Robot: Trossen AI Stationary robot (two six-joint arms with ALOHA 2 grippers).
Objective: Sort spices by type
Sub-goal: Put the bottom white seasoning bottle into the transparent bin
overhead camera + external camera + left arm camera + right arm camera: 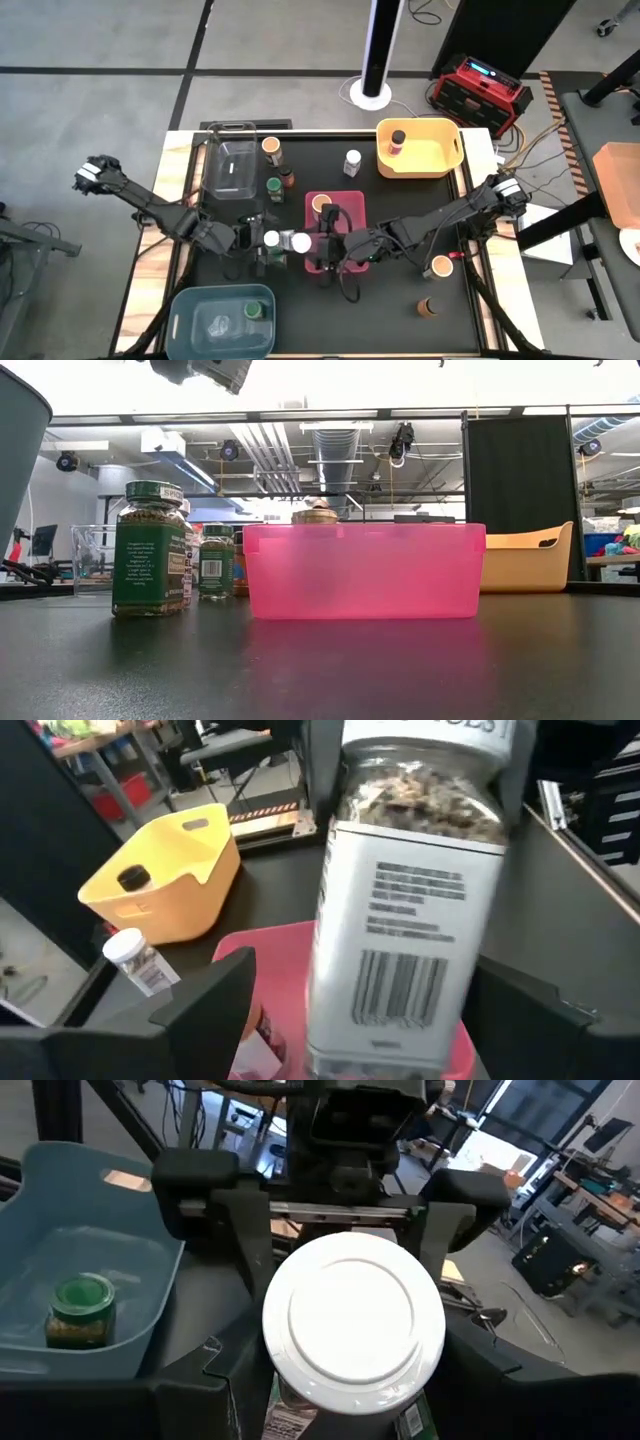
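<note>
A white-lidded spice jar [290,241] hangs lid up above the table by the pink bin's [352,200] left wall, its lid [352,1320] facing my right wrist. My right gripper [345,1405] is shut on it, coming from the table's right. Facing it from the left, my left gripper [365,1020] stands open with a finger [205,1010] on either side of the jar's bottom end [385,1010], and a gap shows beside each. Other spices are an orange-lidded jar [321,203] in the pink bin, a dark-lidded one [398,138] in the yellow bin [440,160] and a green-lidded one [80,1312] in the blue bin [195,310]. My right gripper pinches the jar's lid end between its two fingers, on the body just behind the lid [290,1418]. The fingers come down from the table's right and lie along the jar. The jar is lifted clear of the table, held lid up with its labelled side toward my left gripper.
Loose jars stand on the black mat: orange-lidded [271,148], green-lidded [274,186], dark-lidded [288,178] and white-lidded [352,160] at the back, and two more [440,266] [427,307] at the front right. A clear bin [230,165] stands at the back left.
</note>
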